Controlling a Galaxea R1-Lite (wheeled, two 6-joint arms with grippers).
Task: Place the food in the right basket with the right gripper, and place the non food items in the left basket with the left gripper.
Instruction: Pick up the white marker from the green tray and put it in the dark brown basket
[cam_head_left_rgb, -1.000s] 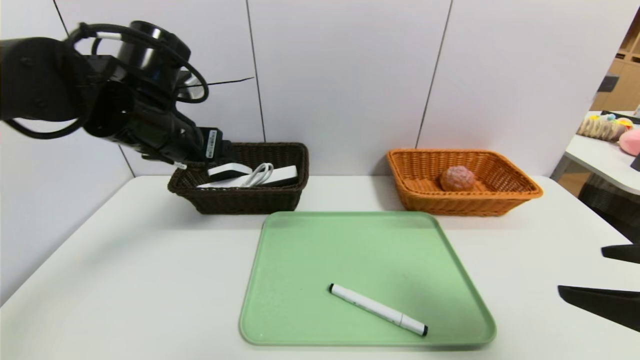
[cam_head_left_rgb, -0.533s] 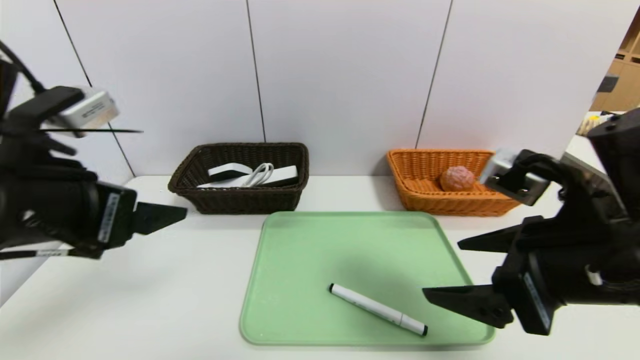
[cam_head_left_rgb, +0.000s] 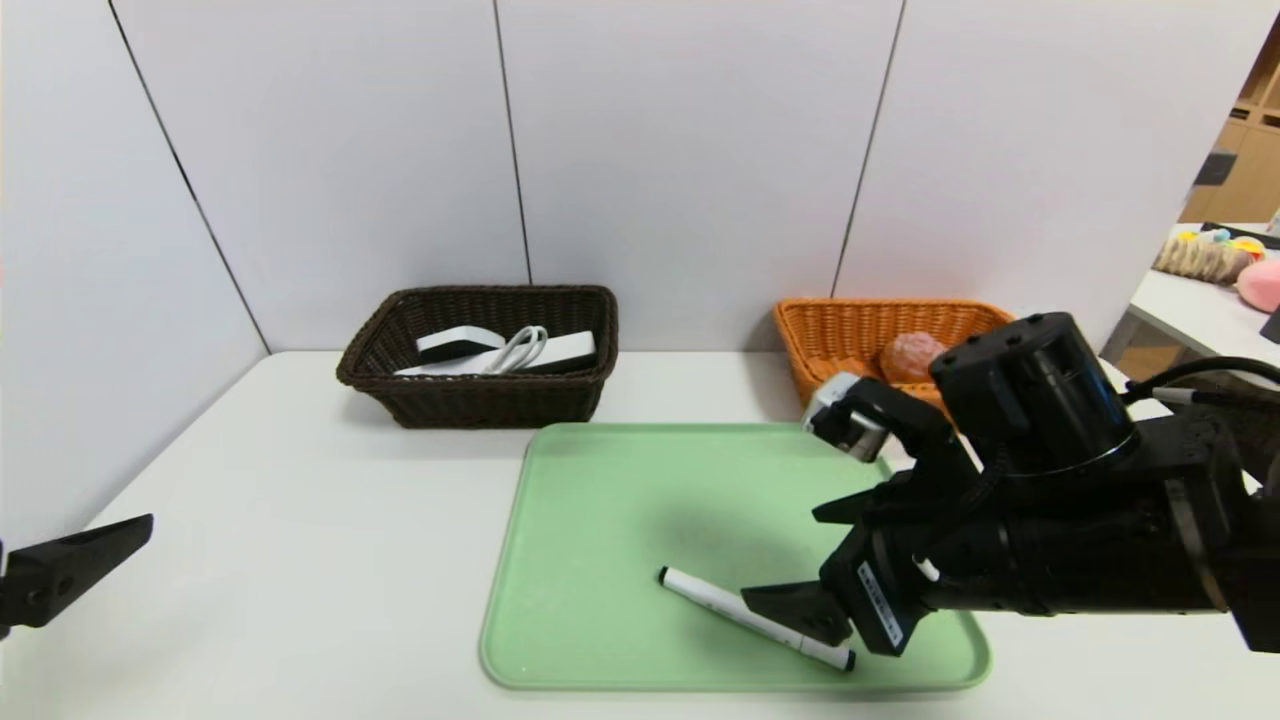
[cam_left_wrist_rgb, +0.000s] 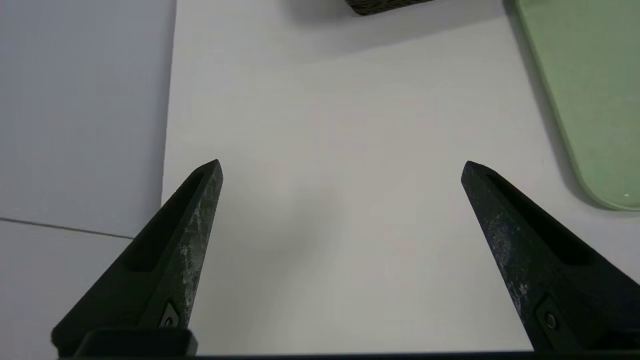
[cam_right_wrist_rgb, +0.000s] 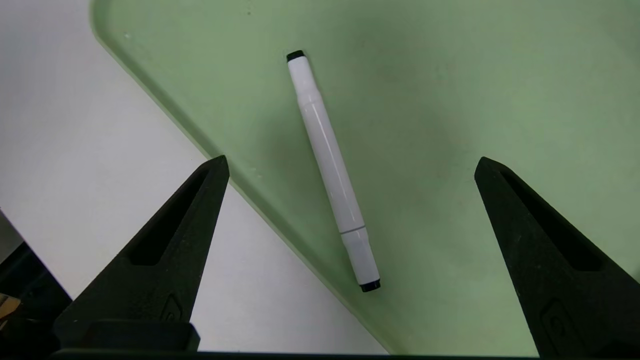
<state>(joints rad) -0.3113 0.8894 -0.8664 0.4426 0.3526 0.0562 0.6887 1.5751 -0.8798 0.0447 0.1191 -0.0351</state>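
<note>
White tabletop: right gripper (cam_right_wrist_rgb: 350, 165) angled down, jaws wide over the marker (cam_right_wrist_rgb: 332, 170); left gripper (cam_left_wrist_rgb: 340, 167) wide, empty.

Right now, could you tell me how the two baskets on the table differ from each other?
The left basket is dark brown; the right basket is orange. The left basket holds a white cable and flat white and black items, while the right basket holds one round pinkish-brown food piece. The left basket shows in full; the right basket is partly hidden behind the right arm. Both are woven, rectangular, and stand by the wall behind the green tray.
</note>
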